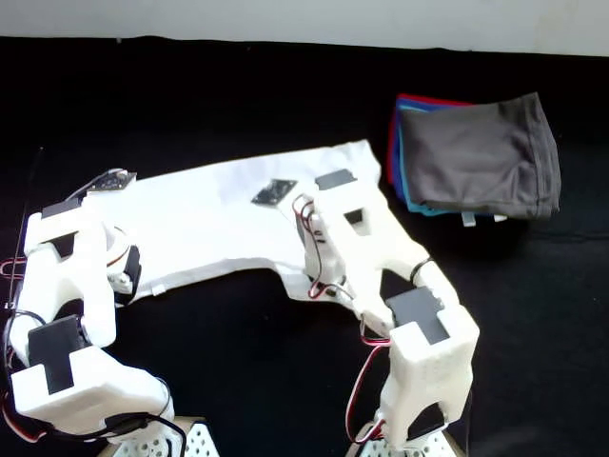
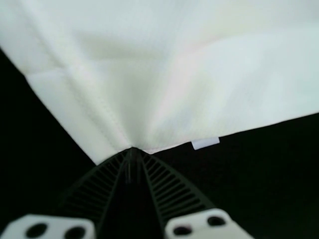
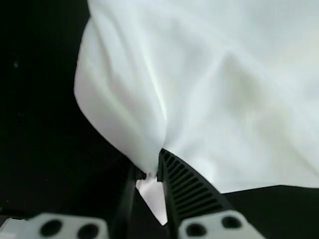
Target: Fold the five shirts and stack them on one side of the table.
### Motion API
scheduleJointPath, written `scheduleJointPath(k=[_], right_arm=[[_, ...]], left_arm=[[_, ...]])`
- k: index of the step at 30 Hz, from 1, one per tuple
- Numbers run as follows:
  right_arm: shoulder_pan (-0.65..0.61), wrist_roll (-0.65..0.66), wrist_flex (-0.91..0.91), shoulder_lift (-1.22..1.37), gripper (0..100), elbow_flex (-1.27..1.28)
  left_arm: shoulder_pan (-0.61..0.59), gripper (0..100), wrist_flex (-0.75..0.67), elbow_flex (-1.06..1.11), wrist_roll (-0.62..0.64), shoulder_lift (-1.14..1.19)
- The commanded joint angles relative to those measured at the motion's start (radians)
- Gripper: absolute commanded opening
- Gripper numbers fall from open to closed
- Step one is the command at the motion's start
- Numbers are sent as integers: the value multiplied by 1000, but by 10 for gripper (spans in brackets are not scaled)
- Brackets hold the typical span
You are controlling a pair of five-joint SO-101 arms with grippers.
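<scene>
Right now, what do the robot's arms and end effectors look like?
The left arm and right arm are blocky white plastic shells with black motor blocks, and red and black cables loop past the joints. The left end effector and right end effector have black, ribbed, tapering fingers on white mounts with round holes.

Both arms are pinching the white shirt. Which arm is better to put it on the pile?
Right, probably. The right gripper pinches the white shirt at the end nearest the stack of folded shirts; the left gripper holds the end farther away.
</scene>
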Motion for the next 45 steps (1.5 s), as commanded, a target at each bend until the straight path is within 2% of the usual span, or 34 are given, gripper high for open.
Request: scheduleJointPath(k=[1, 11, 17, 22, 29, 34, 41, 43, 45], right_arm=[[21, 9, 18, -5, 6, -114], [88, 5, 22, 30, 6, -410], [88, 0, 24, 265, 6, -670], [90, -118, 41, 455, 15, -941], [120, -259, 133, 619, 238, -1276], [182, -373, 153, 673, 237, -1425], [154, -377, 378, 673, 220, -1584], [142, -377, 377, 671, 142, -1589], [111, -376, 377, 679, 12, -1587]], left_arm=[[-8, 9, -12, -4, -9, 16], [-8, 9, -11, -2, -9, 16], [-8, 9, -11, -2, -9, 16], [-8, 9, -11, -2, -9, 16], [-8, 9, -11, -2, -9, 16], [-8, 9, -11, -2, -9, 16], [-8, 9, -12, -2, -9, 16], [-8, 9, -12, -4, -9, 16], [-8, 9, -12, -4, -9, 16]])
